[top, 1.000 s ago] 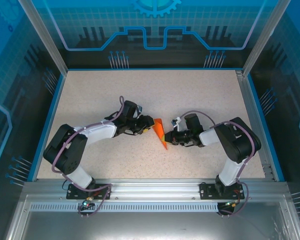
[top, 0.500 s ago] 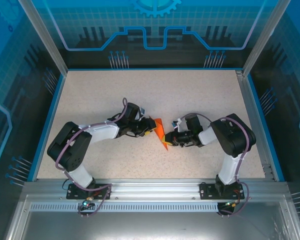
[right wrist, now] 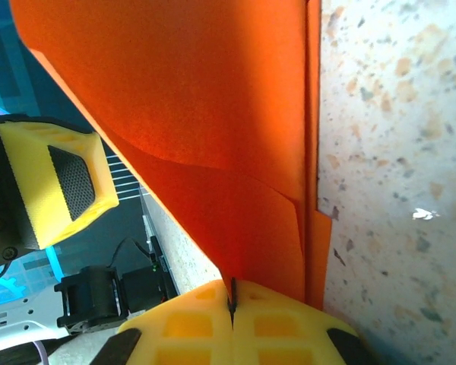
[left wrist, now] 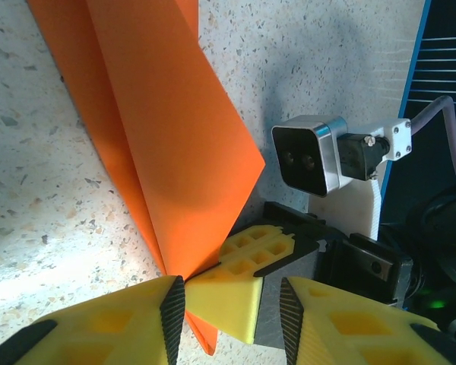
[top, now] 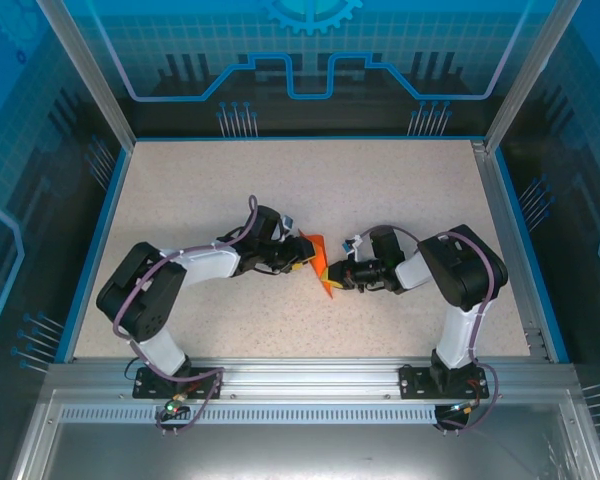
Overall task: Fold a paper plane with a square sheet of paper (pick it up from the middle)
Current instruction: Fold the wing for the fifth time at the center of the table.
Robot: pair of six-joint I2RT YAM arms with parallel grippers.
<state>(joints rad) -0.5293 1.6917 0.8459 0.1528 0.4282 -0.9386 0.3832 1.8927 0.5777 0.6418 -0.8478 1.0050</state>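
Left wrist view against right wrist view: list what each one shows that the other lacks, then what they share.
Left wrist view: the right arm's silver two-lens camera, and the left gripper open, straddling a corner of the orange paper and the tip of the right gripper. Right wrist view: the right gripper's fingertips pressed shut on the paper, whose layered folded edges run along its right side. Shared: the folded paper, the speckled table, yellow fingers of both grippers.

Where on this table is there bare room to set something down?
Bare: the far half of the table, between the arms and the back rim, and the near strip between their bases. Crowded: the middle, where the left gripper and right gripper meet on the orange paper.
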